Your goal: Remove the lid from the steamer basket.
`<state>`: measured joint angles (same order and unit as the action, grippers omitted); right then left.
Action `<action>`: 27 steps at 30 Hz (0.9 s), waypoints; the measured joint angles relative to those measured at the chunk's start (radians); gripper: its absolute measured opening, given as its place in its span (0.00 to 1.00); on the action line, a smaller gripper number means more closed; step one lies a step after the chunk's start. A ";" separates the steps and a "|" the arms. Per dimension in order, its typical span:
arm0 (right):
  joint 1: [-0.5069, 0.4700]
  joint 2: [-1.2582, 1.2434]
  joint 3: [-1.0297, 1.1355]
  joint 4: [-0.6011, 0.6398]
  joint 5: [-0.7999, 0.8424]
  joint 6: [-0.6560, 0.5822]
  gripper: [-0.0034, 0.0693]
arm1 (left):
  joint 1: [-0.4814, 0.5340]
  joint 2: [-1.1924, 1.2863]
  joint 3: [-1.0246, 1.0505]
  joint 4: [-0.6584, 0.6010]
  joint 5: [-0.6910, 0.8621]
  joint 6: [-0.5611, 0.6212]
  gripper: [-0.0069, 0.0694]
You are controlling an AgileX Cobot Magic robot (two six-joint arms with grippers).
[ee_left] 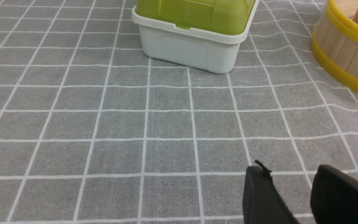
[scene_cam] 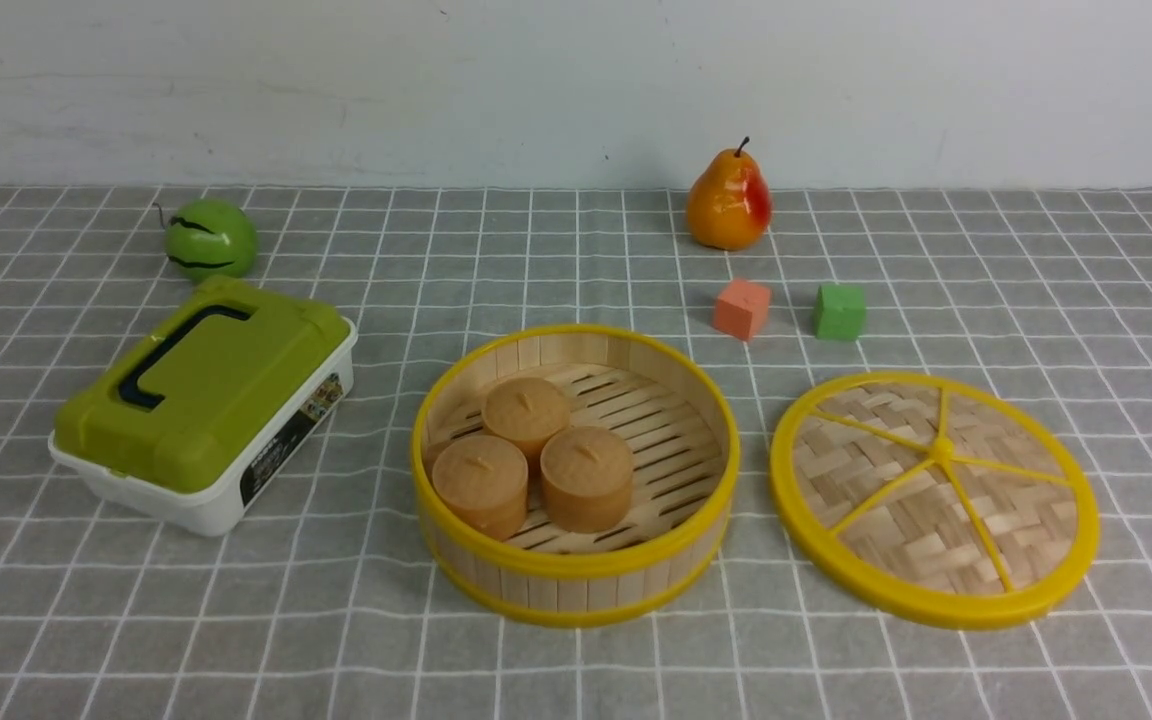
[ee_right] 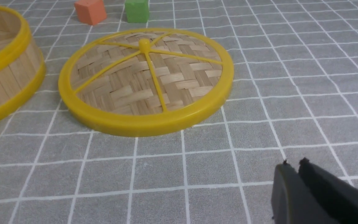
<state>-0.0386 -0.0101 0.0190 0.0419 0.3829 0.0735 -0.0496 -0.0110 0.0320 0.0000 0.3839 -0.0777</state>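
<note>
You've got the steamer basket (scene_cam: 576, 560) open at table centre with 3 brown cakes (scene_cam: 533, 458) inside, the lid (scene_cam: 934, 497) flat on the cloth just to its right, the left gripper (ee_left: 291, 183) fingers apart and empty, the right gripper (ee_right: 292, 169) fingers together, empty.

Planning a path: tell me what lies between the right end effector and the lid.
Only bare checked cloth separates the right end effector from the lid, per the right wrist view.

Bright, even overhead light throws only soft short shadows; the pear (scene_cam: 729, 203) shows glare, and all views are sharp.
</note>
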 joint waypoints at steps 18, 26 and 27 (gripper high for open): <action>0.000 0.000 -0.001 0.027 0.004 -0.011 0.11 | 0.000 0.000 0.000 0.000 0.000 0.000 0.40; 0.000 0.000 -0.001 0.027 0.004 -0.011 0.13 | 0.000 0.000 0.000 0.000 0.000 0.000 0.40; 0.000 0.000 -0.001 0.027 0.004 -0.011 0.14 | 0.000 0.000 0.000 0.000 0.000 0.000 0.40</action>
<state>-0.0386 -0.0101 0.0178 0.0685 0.3872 0.0623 -0.0496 -0.0110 0.0320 0.0000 0.3839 -0.0777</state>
